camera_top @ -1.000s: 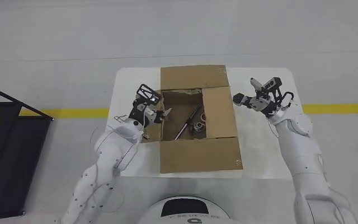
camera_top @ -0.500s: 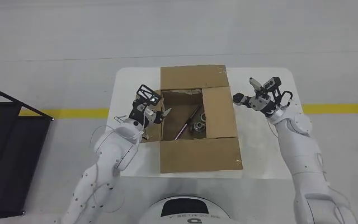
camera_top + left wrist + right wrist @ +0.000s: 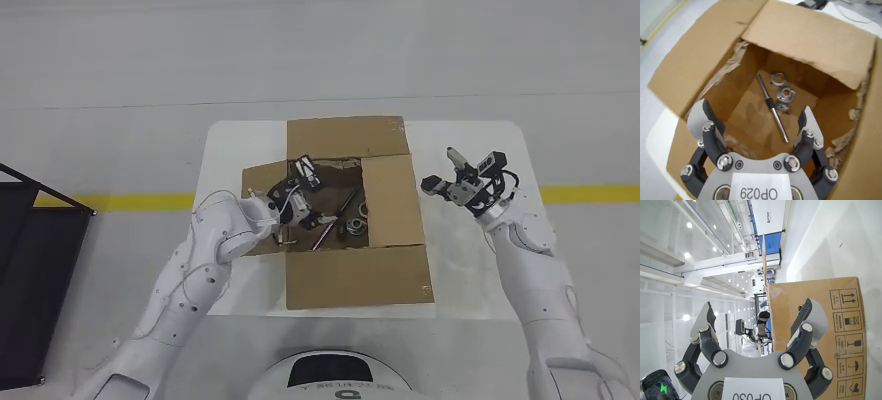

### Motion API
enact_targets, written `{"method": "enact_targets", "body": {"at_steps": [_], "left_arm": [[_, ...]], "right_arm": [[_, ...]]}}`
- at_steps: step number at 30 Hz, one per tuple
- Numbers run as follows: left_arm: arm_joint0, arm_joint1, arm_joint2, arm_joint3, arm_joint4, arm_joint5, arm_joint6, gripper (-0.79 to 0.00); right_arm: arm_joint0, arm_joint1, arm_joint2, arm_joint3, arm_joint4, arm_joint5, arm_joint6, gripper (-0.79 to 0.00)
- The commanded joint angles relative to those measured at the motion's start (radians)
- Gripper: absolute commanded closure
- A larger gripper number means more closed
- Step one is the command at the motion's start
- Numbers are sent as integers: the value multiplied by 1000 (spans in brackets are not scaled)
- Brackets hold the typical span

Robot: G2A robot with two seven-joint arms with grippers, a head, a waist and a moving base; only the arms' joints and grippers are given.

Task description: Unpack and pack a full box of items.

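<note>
Our left gripper [image 3: 755, 109], fingers wide, hangs in the box [image 3: 810, 37] nearest the rod [image 3: 772, 108], whose length crosses their closing line, while our right gripper [image 3: 440, 170], equally wide, waits outside at mid-right of the top frame.

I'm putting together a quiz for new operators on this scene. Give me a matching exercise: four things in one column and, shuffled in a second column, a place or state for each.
Things:
1. metal rod
2. left gripper
3. right gripper
4. metal disc

Places or states:
A. open, outside the box, facing its printed side
B. round, with a hole in the middle, beside the rod
C. open, over the box's opening
D. long and thin, lying flat on the box floor

Pairs: 1-D, 2-C, 3-A, 4-B
</note>
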Motion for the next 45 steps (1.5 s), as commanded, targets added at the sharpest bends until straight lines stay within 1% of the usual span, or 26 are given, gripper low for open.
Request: {"method": "enact_targets", "body": {"at_steps": [1,4,8,12,15,18,21,25,27,29,32,35,38,41,43,45], "left_arm": [[-55,-8,37,61,-17,-17,-17,-785],[-130,-29,119,126,-18,-2,-44,-785],[-209,-59,223,208,-29,1,-43,-785],[-263,-89,310,286,-37,4,-12,-785],[-286,-102,336,318,-39,2,51,-785],[-287,-101,320,310,-31,14,127,-785],[-283,-95,306,271,11,17,159,-785],[-288,-93,301,200,30,16,143,-785],[-292,-95,311,163,34,14,126,-785],[-302,-102,331,138,33,19,108,-785],[-330,-120,371,132,14,48,86,-785],[-379,-147,420,144,-20,65,68,-785],[-431,-176,464,163,-39,91,66,-785],[-482,-209,513,214,-50,131,63,-785],[-526,-239,551,270,-67,149,52,-785],[-564,-271,590,324,-98,151,60,-785]], "right_arm": [[-12,2,4,-9,9,5,16,-785],[-30,5,18,-18,29,7,29,-785],[-45,10,30,-28,37,19,35,-785],[-51,13,33,-36,40,41,44,-785],[-47,15,29,-29,40,62,54,-785],[-34,15,16,-11,40,93,76,-785],[-13,15,-1,17,42,127,109,-785],[14,16,-14,54,58,147,165,-785],[15,19,0,65,84,142,202,-785],[3,26,38,65,133,123,254,-785],[-43,41,126,45,234,79,345,-785],[-118,56,238,-11,340,34,413,-785],[-217,66,355,-97,454,5,459,-785],[-320,71,453,-192,535,12,481,-785],[-379,73,500,-254,561,19,476,-785],[-429,71,524,-312,566,19,459,-785]]}}
